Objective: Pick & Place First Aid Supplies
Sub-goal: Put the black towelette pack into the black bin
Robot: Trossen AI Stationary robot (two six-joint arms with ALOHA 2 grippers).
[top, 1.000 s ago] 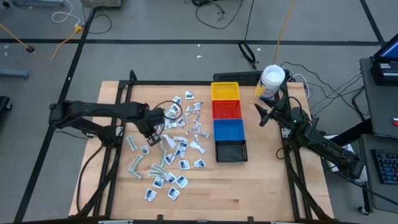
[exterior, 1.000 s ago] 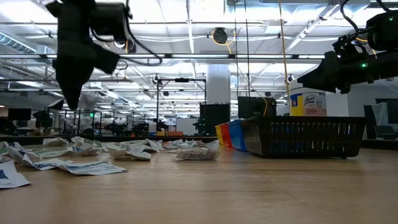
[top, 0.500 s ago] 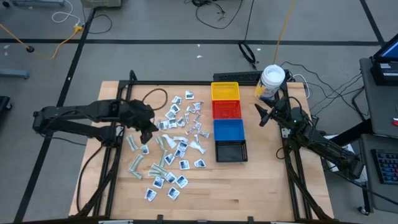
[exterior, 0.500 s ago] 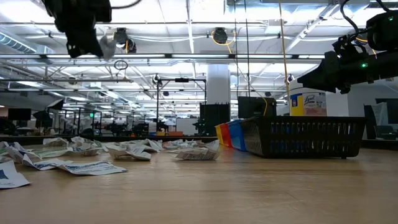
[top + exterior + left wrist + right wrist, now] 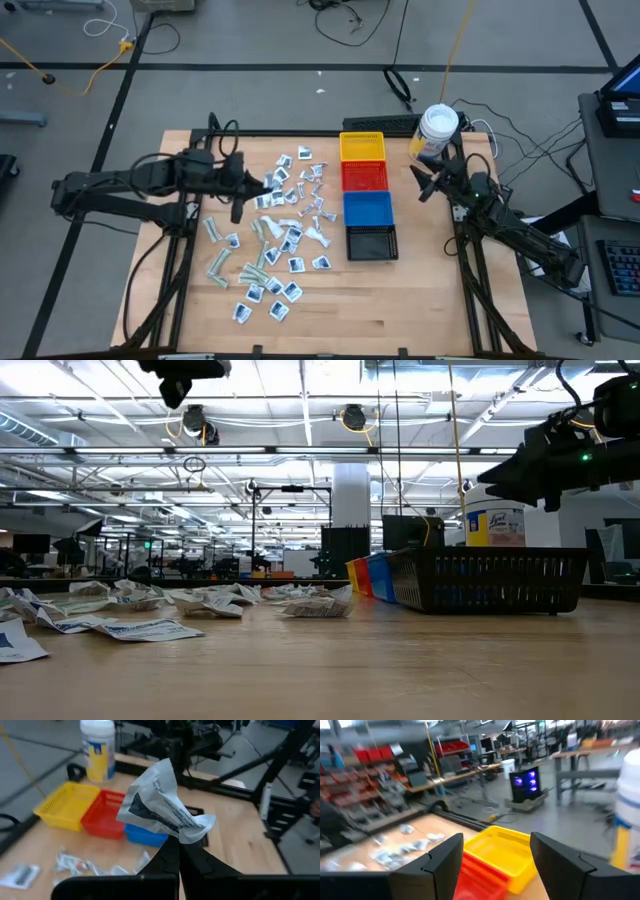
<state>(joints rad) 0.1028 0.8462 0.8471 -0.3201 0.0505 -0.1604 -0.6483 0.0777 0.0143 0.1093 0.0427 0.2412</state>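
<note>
The first aid supplies (image 5: pixel 285 235) lie scattered as small flat packets on the wooden table, left of the bins. My left gripper (image 5: pixel 258 186) hangs high over the pile's far left part, shut on one crumpled white and silver sachet (image 5: pixel 159 800). In the low view only its underside (image 5: pixel 185 368) shows at the top edge. My right gripper (image 5: pixel 420 186) waits open near the table's right edge, beside the yellow bin (image 5: pixel 502 847), with nothing between its fingers. My left gripper pinches the sachet's lower corner (image 5: pixel 186 836) between its two shut fingertips. The fingers point roughly level toward the table's right side. The sachet stands up past the fingertips, crumpled, lifted clear of the table.
A row of bins runs from far to near right of the pile: yellow (image 5: pixel 362 148), red (image 5: pixel 364 176), blue (image 5: pixel 367 208), black (image 5: pixel 371 241). A big white jar (image 5: pixel 437 130) stands at the far right corner. Bare wood lies along the table's near edge.
My left gripper has risen from the pile, tipping from pointing down to nearly level. It stays shut on the sachet, which has come up clear of the table. In the low view the gripper has climbed to the top edge.
</note>
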